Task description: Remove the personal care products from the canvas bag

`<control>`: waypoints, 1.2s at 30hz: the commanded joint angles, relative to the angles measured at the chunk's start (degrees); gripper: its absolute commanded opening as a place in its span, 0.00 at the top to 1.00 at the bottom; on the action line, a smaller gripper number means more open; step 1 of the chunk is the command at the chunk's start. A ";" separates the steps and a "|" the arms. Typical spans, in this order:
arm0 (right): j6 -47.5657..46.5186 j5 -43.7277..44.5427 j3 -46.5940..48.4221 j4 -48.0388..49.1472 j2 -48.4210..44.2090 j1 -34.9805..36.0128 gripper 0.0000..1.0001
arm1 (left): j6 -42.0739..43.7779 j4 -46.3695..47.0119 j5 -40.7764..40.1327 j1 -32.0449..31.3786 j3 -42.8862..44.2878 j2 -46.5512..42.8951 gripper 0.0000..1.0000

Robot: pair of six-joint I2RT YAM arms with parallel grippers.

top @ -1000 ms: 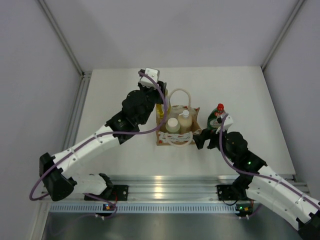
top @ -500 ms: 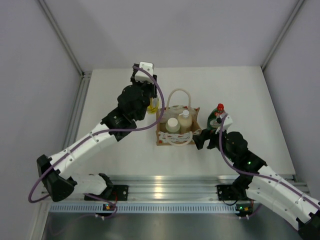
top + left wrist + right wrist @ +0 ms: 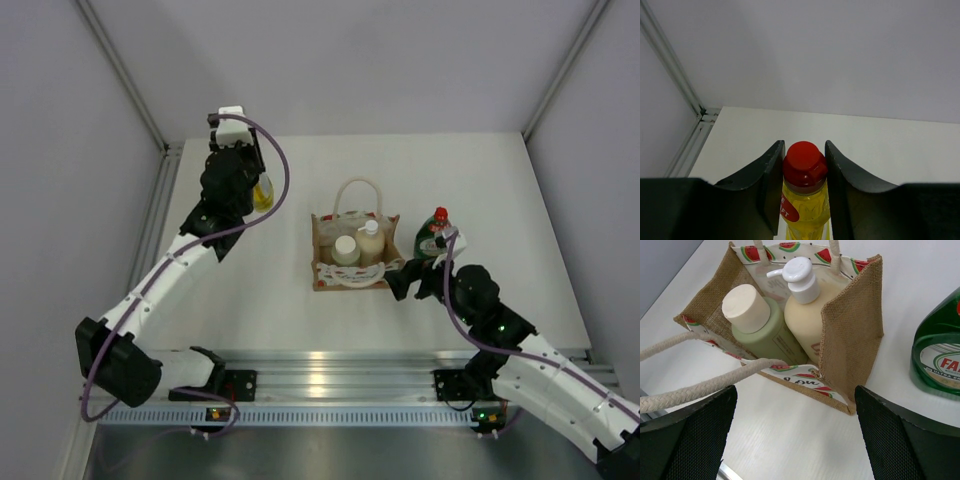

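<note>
Canvas bag (image 3: 852, 335) holds two bottles (image 3: 767, 332); yellow bottle (image 3: 807, 210), green bottle (image 3: 940, 355) outside.

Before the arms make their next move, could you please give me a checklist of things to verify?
1. Grip of the left gripper on the yellow bottle with the red cap: ok, fingers flank its cap and neck.
2. Height of that bottle over the white table: cannot tell.
3. The right gripper open: ok, jaws wide beside the tan canvas bag.
4. Bag upright, with the pale green cylinder bottle and the cream pump bottle standing inside: ok.
5. The dark green bottle out, upright right of the bag: ok.
6. Path free of the near rope handle: not ok, it hangs between right gripper and bag.
</note>
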 commanded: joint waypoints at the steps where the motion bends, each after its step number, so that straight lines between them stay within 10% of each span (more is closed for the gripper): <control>1: -0.41 -1.99 0.12 4.24 -1.22 0.72 0.04 | -4.25 13.50 4.56 4.26 0.05 1.72 1.00; 26: 1.79 -7.96 -0.40 5.73 -7.20 0.72 0.02 | -10.58 31.34 -2.81 9.55 -15.33 14.21 0.99; 36: 1.44 -7.52 -0.58 4.42 -8.87 0.72 0.00 | -11.28 26.34 -2.38 9.55 -12.53 15.71 0.32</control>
